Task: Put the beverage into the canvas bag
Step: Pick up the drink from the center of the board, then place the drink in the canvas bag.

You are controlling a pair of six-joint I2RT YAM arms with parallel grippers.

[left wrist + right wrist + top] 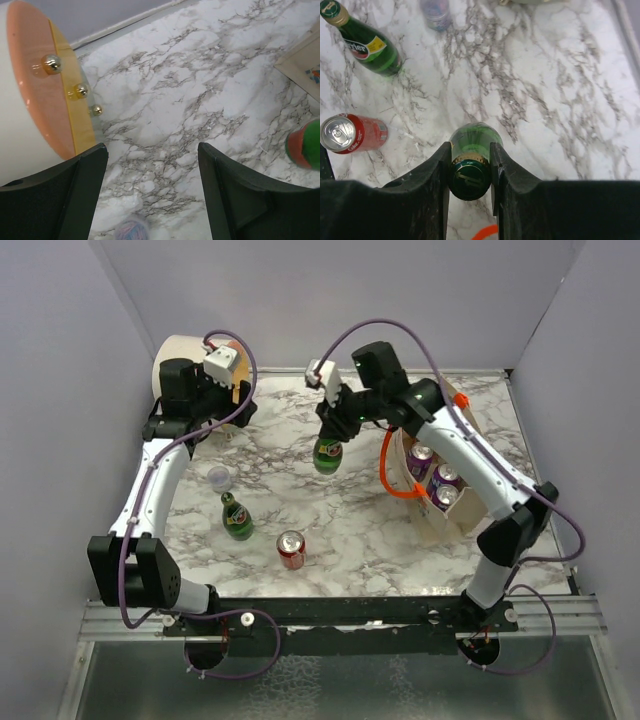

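From above, you see the right jaws clamped on the neck of a green bottle. It hangs just left of the canvas bag, on the side of its orange handle. I judge this top grip is chosen so that the body can go down into the mouth of the bag. The bag holds 3 cans upright, so room looks tight. Well left of the bag stand a second green bottle and a red can. The left jaws are far left of the bag, beside a white container.

In the left wrist view, the left jaws are wide apart with a clear plastic item partly in view between them.

In the right wrist view, the 2 jaws press the bottle's neck from both sides.
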